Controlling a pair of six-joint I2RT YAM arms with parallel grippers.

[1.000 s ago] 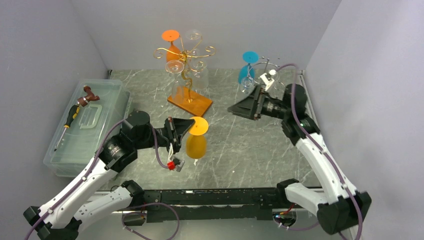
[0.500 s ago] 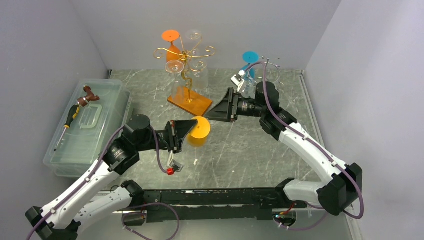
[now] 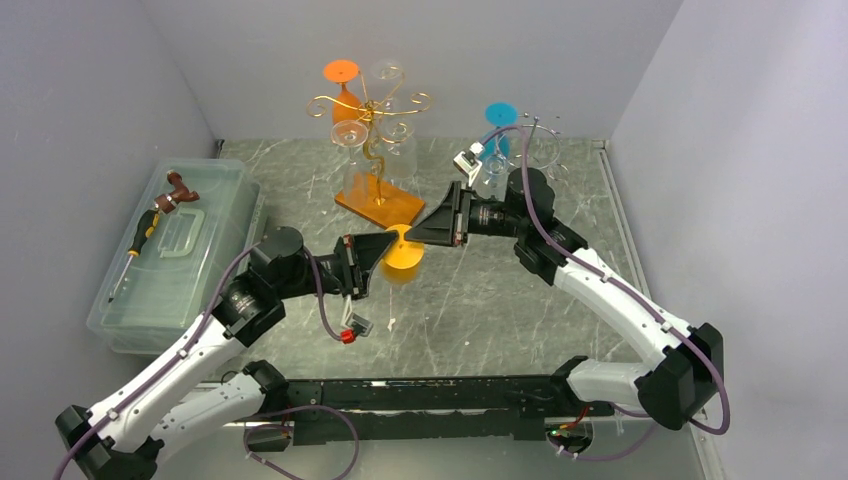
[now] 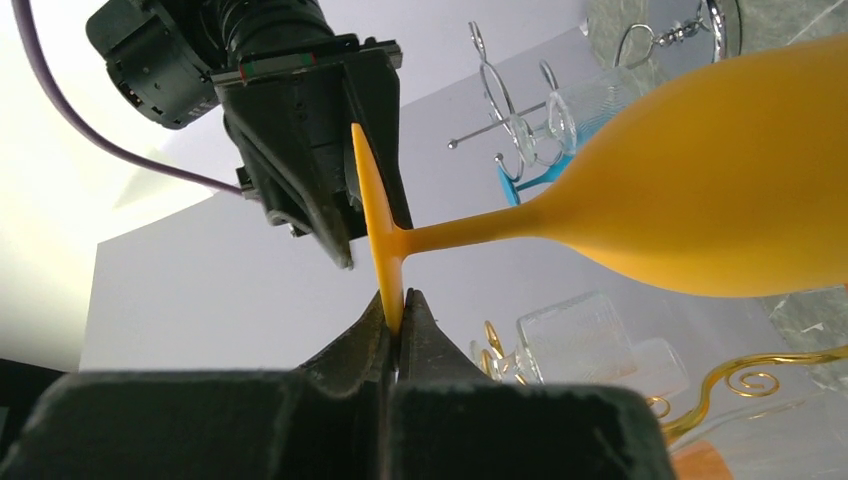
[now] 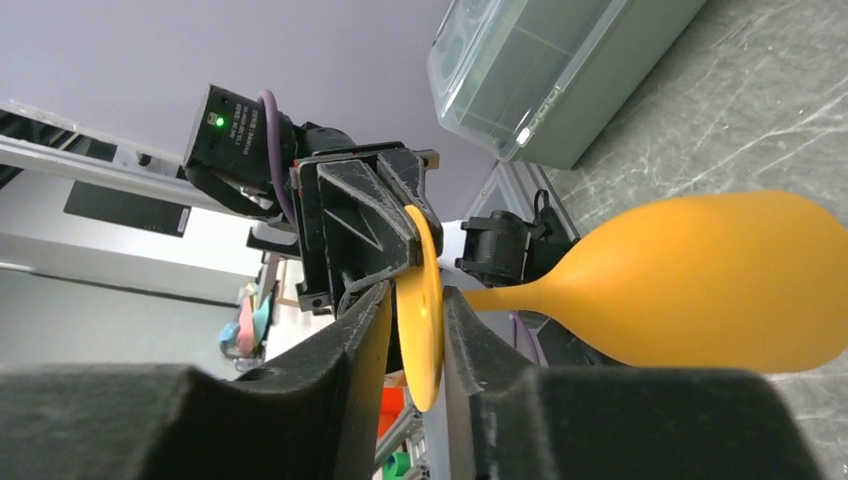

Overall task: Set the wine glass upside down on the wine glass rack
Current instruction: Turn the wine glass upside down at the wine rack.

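**Handover stage.** Over the last second the right pincer (image 5: 418, 300) has moved the last short way in to the glass. It now straddles the foot of the yellow wine glass (image 3: 403, 260), jaws parted, not yet clamped. The left pincer (image 4: 398, 305) is clenched on the rim of that foot, holding the glass upside down in mid-air, just in front of the gold wire rack (image 3: 372, 125). Transfer appears imminent; the hanging step is not yet done.
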